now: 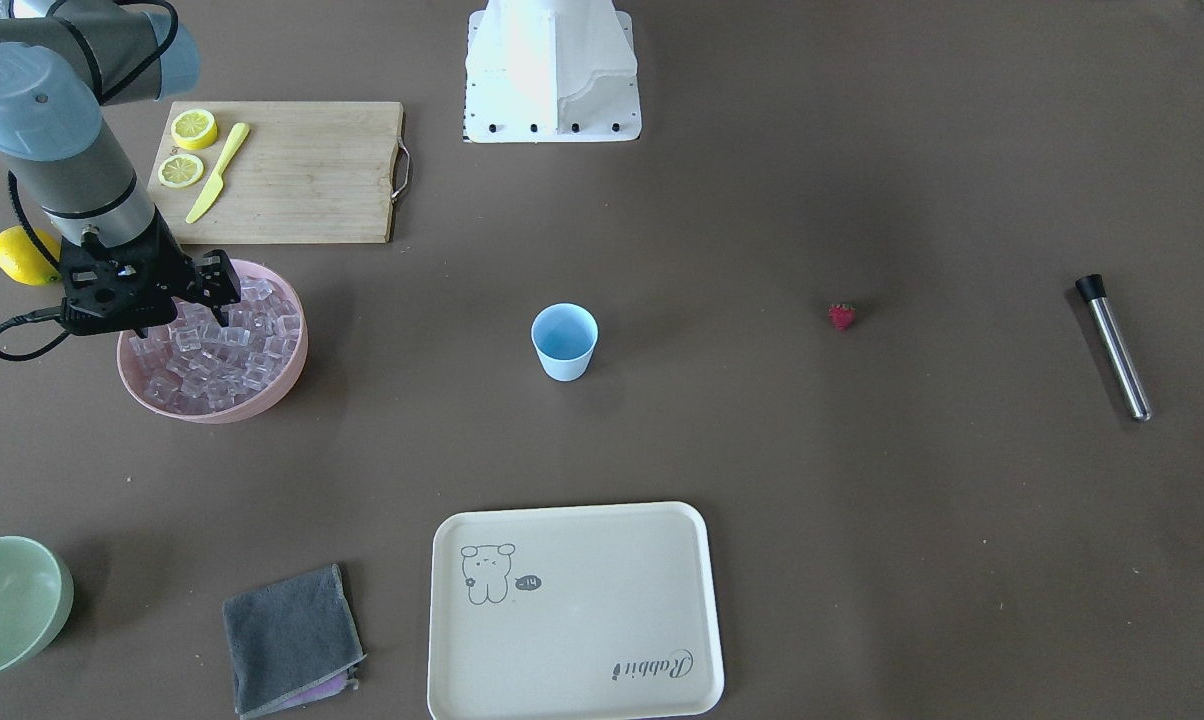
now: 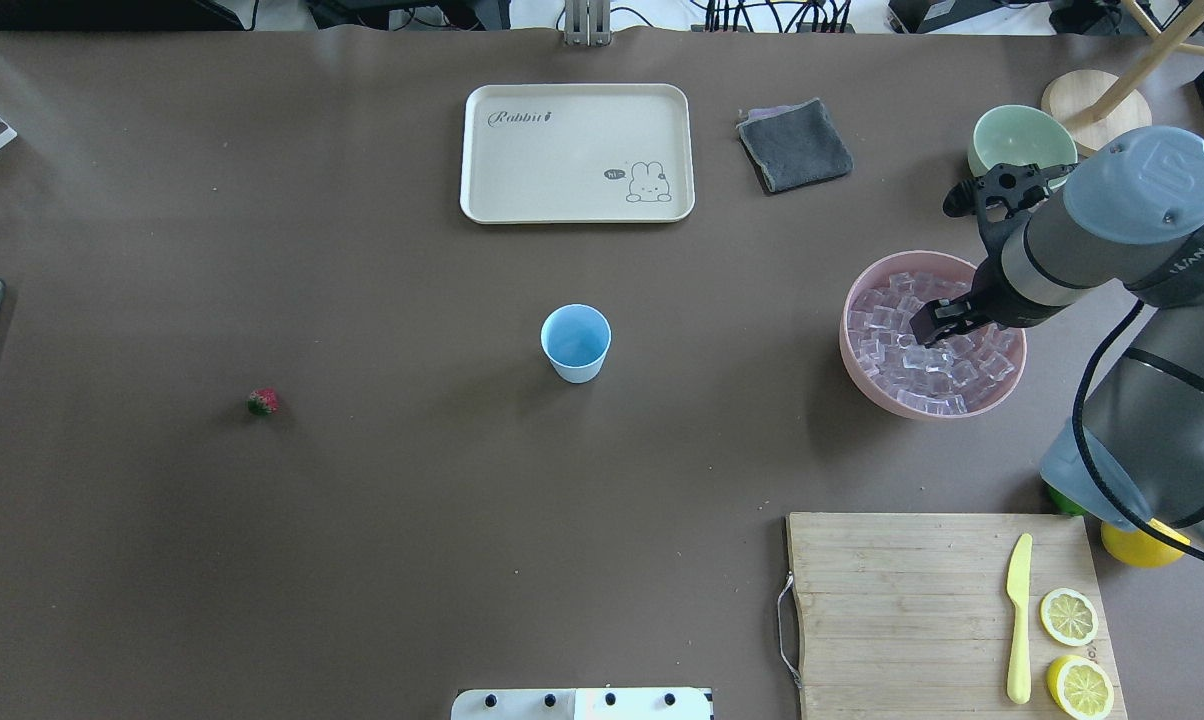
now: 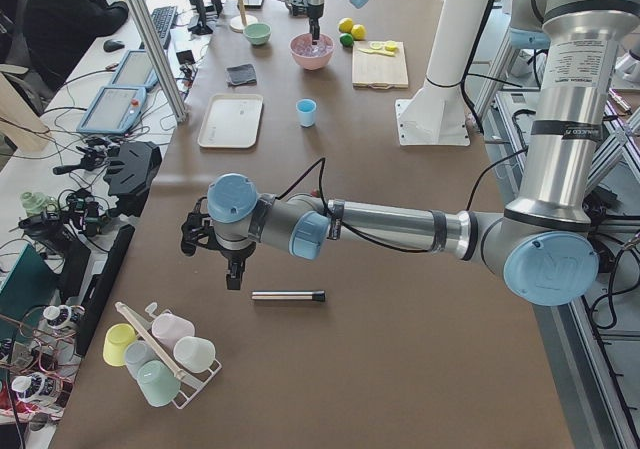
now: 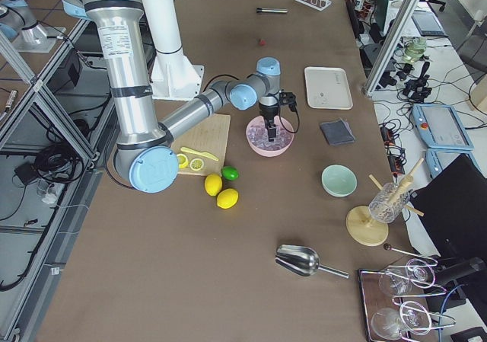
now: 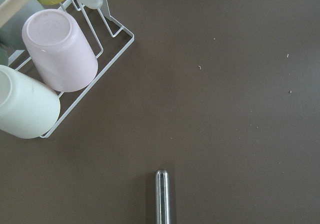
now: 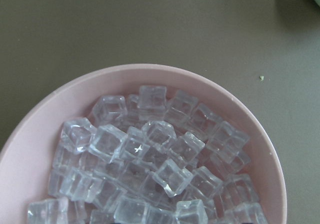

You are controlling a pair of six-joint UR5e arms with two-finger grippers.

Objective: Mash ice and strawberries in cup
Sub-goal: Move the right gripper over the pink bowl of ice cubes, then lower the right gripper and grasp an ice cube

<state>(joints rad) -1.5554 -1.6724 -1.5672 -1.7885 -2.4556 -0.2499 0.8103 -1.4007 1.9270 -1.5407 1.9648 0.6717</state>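
The pale-blue cup [image 1: 564, 341] stands upright mid-table, also in the overhead view [image 2: 575, 342]. The ice [image 1: 232, 350] fills a pink bowl [image 1: 287, 385]; in the right wrist view the cubes [image 6: 150, 169] lie right below the camera. My right gripper [image 1: 214, 292] hangs over the bowl with its fingers apart, tips down at the ice [image 2: 902, 360]. One small red strawberry [image 1: 841, 316] lies alone on the table. My left gripper [image 3: 232, 274] shows only in the left side view, above a steel muddler [image 3: 288, 295]; I cannot tell whether it is open or shut.
A cutting board [image 1: 302, 170] with lemon halves and a yellow knife lies behind the bowl. A cream tray [image 1: 602, 640], grey cloth [image 1: 287, 640] and green bowl [image 1: 7, 600] sit along the far edge. A wire rack of cups [image 5: 55, 74] stands near the muddler [image 5: 163, 196].
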